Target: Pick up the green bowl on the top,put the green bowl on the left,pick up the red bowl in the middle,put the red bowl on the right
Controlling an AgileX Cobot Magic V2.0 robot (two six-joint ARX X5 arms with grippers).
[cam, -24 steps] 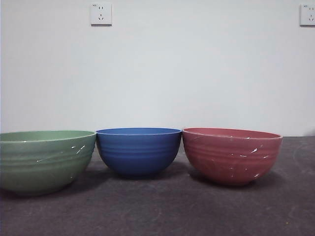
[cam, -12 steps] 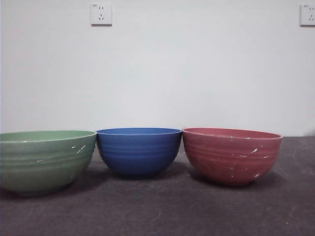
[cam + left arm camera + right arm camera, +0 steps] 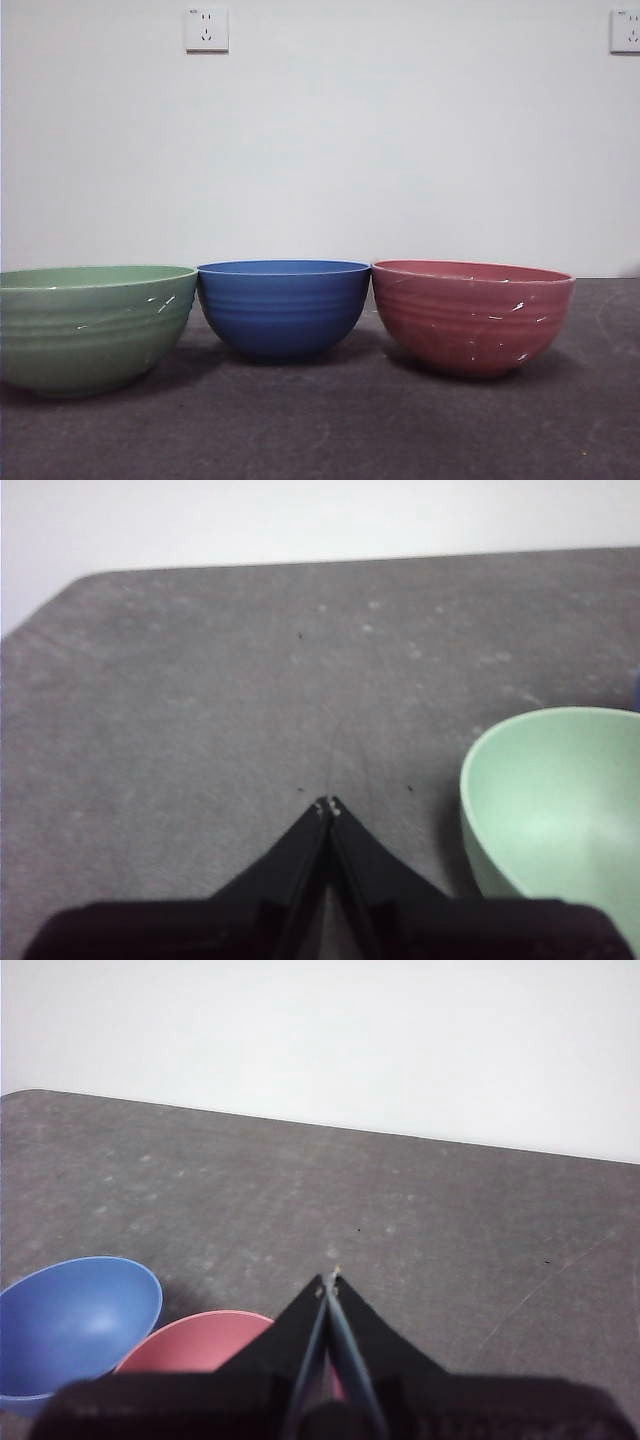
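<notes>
Front view: green bowl (image 3: 92,327), blue bowl (image 3: 283,307), red bowl (image 3: 472,316) in row, no arms. Wrist views only: left claw (image 3: 327,806) and right claw (image 3: 329,1280) closed, empty, above counter (image 3: 200,700).

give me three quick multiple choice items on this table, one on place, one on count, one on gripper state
1. Which bowl stands in the middle of the row?
A. green bowl
B. blue bowl
C. red bowl

2. How many bowls are on the table?
A. two
B. three
C. four

3. How do the left gripper's jaws stand?
A. shut, holding nothing
B. wide open
C. shut on a bowl

Answers:
1 B: the blue bowl stands between the green bowl and the red bowl.
2 B: the front view shows three bowls side by side, none stacked.
3 A: the left gripper has its tips together over bare table, beside the green bowl.
</notes>
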